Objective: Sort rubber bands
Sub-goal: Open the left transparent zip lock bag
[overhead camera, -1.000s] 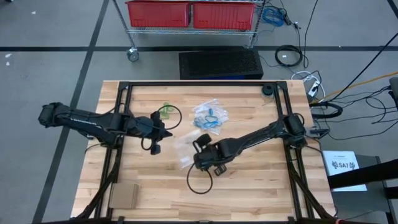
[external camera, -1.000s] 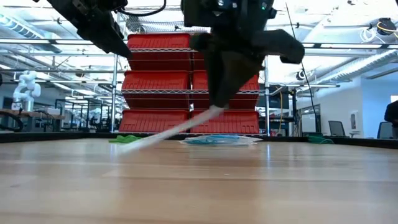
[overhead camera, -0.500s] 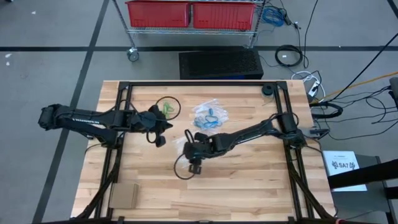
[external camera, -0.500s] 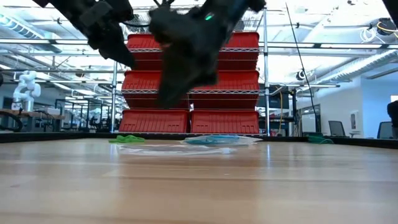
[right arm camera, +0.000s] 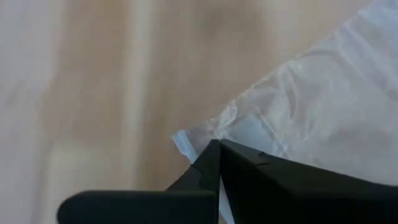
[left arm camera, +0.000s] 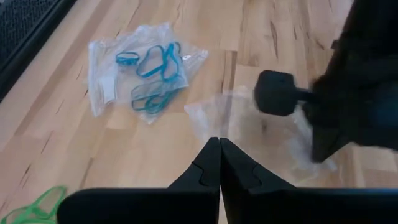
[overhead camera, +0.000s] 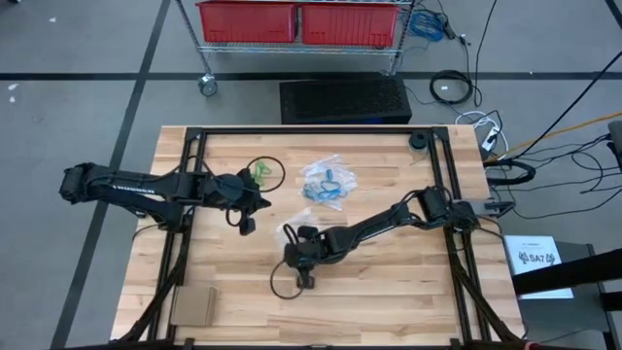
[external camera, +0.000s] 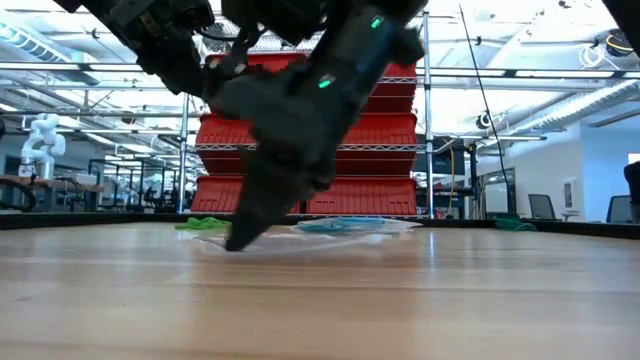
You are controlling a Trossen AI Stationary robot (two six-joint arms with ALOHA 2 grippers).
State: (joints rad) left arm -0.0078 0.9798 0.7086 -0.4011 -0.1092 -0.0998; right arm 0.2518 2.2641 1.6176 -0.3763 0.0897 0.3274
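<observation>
Rubber bands — thin bright-blue loops [left arm camera: 149, 62] inside clear plastic bag [left arm camera: 102, 74] mid wooden worktop [overhead camera: 389, 282]; green ones [overhead camera: 259, 172] nr left pincer [left arm camera: 219, 144], fingers together. Right pincer [right arm camera: 217, 147] closed — tips at empty clear bag's [right arm camera: 323, 106] corner.

The near half of the tabletop [overhead camera: 389, 301] lies open, apart from a flat brown card [overhead camera: 194, 305] by the left front corner. Through the middle, the right arm [overhead camera: 389, 220] stretches across at a slant, its claw [overhead camera: 290, 236] down on a clear bag [left arm camera: 273, 134]. The left claw [overhead camera: 260, 202] hangs just beside it, leaving only a narrow lane between the two. Behind them a bag of blue rubber bands [overhead camera: 326, 183] and some green rubber bands [overhead camera: 259, 172] take up the far centre. A black frame [overhead camera: 311, 132] runs along the far edge and both sides. The bag's edges are hard to trace from above.
</observation>
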